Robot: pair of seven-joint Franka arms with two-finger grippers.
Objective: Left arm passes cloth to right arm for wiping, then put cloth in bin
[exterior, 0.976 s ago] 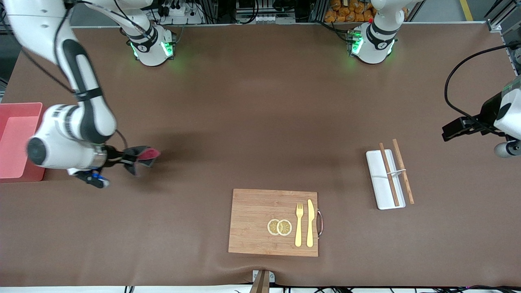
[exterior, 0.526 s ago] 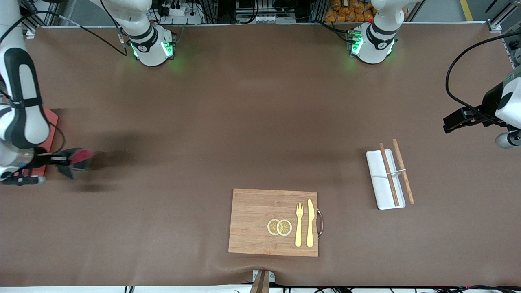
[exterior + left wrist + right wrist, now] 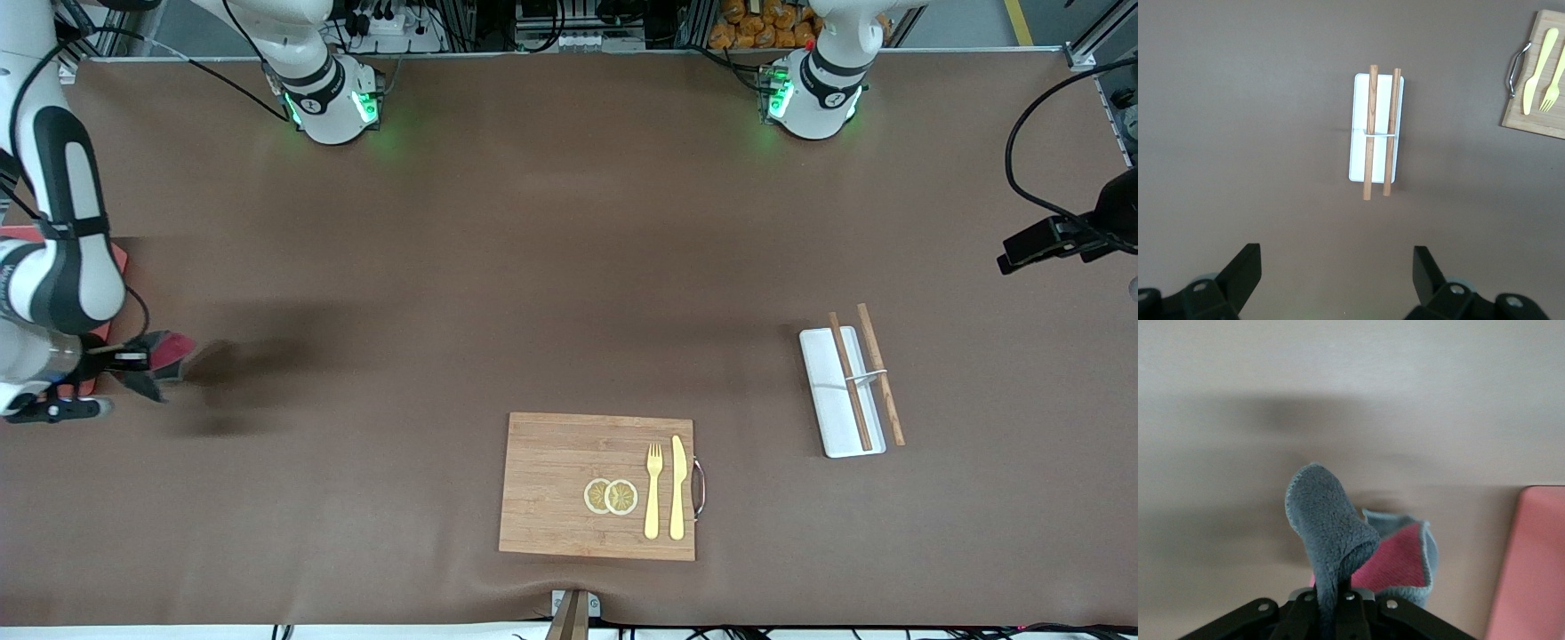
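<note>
Pink-red on one face and grey on the other, the cloth point(image 3: 162, 350) hangs pinched in the right gripper point(image 3: 124, 357), whose jaws are clamped tight on a fold of it. The right wrist view shows the fold standing up from between the fingers. Taking the front view as a clock face, the cloth sits at about nine o'clock, held well clear of the table. The bin point(image 3: 114, 259) is right beside it, again toward nine o'clock, and the right arm point(image 3: 62, 222) covers most of that bin.

A second ago this gripper carried the cloth over bare table, a short way in from the bin. It has since swung out to the right arm's end of the table, and now it is moving back in over the table. The left gripper point(image 3: 1047, 244), at about three o'clock, has drawn outward toward the table's edge. It waits there with its fingers point(image 3: 1245, 273) spread wide and holding nothing, looking down on the white tray point(image 3: 1376, 127).

That suggests the handover is done and the cloth is still being swung about, with the drop yet to come. The cloth appears to be at the bin's rim, not yet clearly over its inside, so the gripper likely needs a little more travel toward nine o'clock before it lets go. Released here, the cloth could land on the table or drape over the wall.
</note>
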